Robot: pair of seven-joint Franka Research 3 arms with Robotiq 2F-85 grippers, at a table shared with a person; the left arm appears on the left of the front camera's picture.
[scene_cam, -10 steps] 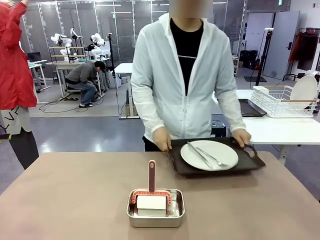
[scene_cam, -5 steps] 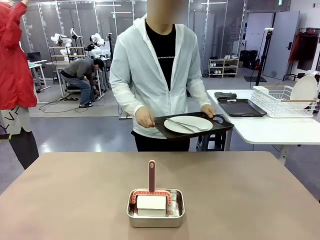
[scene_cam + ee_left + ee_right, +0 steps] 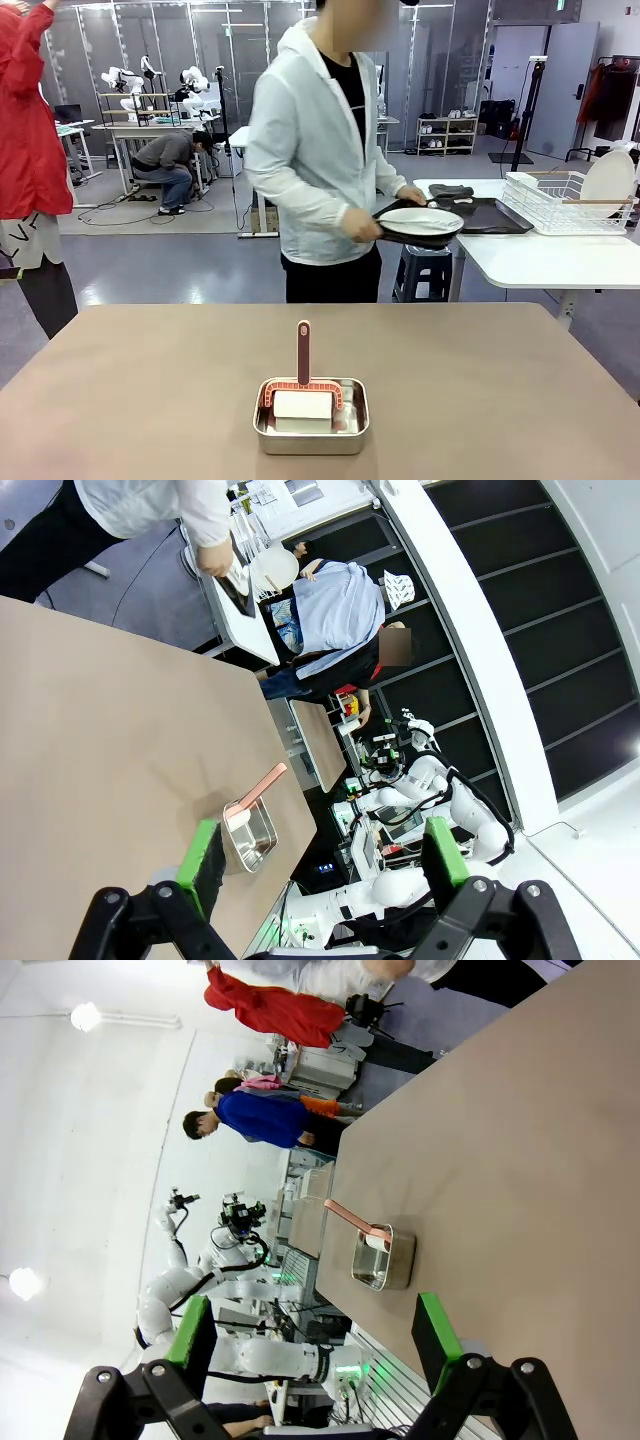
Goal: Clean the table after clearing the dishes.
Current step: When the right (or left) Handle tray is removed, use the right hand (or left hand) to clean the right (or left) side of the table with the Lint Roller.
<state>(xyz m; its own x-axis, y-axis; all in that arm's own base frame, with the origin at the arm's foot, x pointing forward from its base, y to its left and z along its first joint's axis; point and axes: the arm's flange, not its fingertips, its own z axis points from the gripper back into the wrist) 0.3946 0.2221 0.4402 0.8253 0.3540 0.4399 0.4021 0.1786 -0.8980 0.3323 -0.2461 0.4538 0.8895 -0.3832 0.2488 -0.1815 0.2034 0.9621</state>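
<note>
One plate (image 3: 420,221) on its dark tray (image 3: 420,240), a second ago resting on the desk (image 3: 150,380) just beyond the steel pan (image 3: 311,420), is now lifted off, held by the person (image 3: 310,150) beside the white table (image 3: 540,258) far right of the pan. Left fingers (image 3: 203,852) and right fingers (image 3: 190,1332) stand wide apart, holding nothing.
</note>
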